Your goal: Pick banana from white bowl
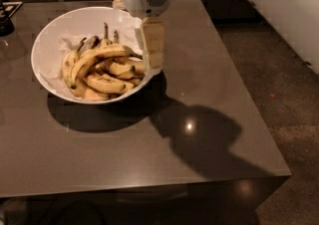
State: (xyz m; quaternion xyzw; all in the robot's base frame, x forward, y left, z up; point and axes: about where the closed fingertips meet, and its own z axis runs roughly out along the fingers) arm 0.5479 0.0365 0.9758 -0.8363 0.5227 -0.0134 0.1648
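Note:
The white bowl (50, 30) stands on the far left part of the dark table (199, 119), lined with white paper. The banana (97, 54), long, curved and speckled, lies on top of the pile and arches from the lower left to the bowl's right side. Other speckled bananas (107, 83) lie under it, their dark stems pointing to the far side. My gripper (152, 50) hangs from its white wrist over the bowl's right rim, just right of the banana's right end. It holds nothing that I can see.
A dark object (5, 20) sits at the table's far left edge. The table's front edge (149, 184) and right edge drop to a speckled floor (279, 69). My pale arm reaches in at the upper right. The arm's shadow falls on the table's middle.

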